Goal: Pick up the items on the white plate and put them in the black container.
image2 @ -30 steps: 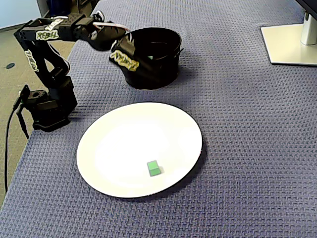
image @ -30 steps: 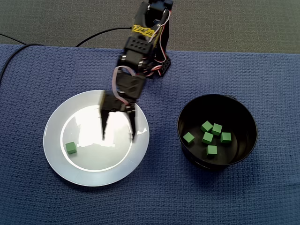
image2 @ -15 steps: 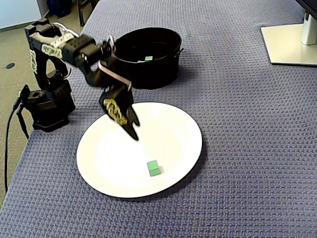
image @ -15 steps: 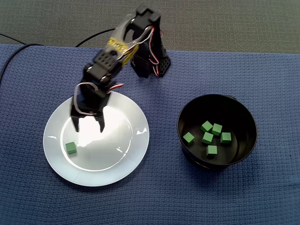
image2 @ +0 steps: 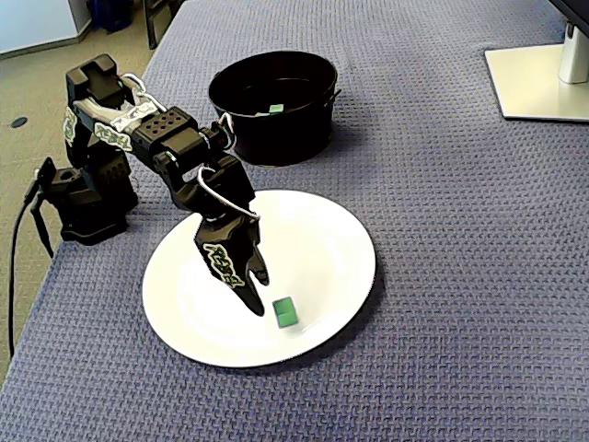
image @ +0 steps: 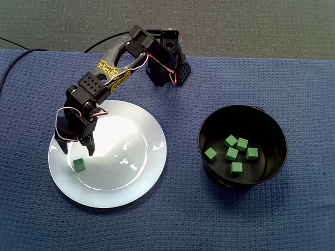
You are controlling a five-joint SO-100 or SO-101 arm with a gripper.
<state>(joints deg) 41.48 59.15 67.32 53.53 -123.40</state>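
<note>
The cloth (image: 172, 219) over the table is dark blue with a fine waffle weave. The plate (image: 136, 183) is glossy white, with pale glare patches across it. In a fixed view, one bright green cube (image: 79, 165) sits on the plate's left side. The container (image: 241, 117) on the right is black inside and out, and the six cubes (image: 231, 154) in it are the same green. The arm (image: 112, 70) is black, with yellow stickers bearing a black pattern and red and white wires at its joints. The gripper (image: 75, 152) is black too. Beyond the cloth's far edge the floor (image: 261, 26) is speckled grey. In a fixed view, a white stand base (image2: 538, 83) lies at the far right.
</note>
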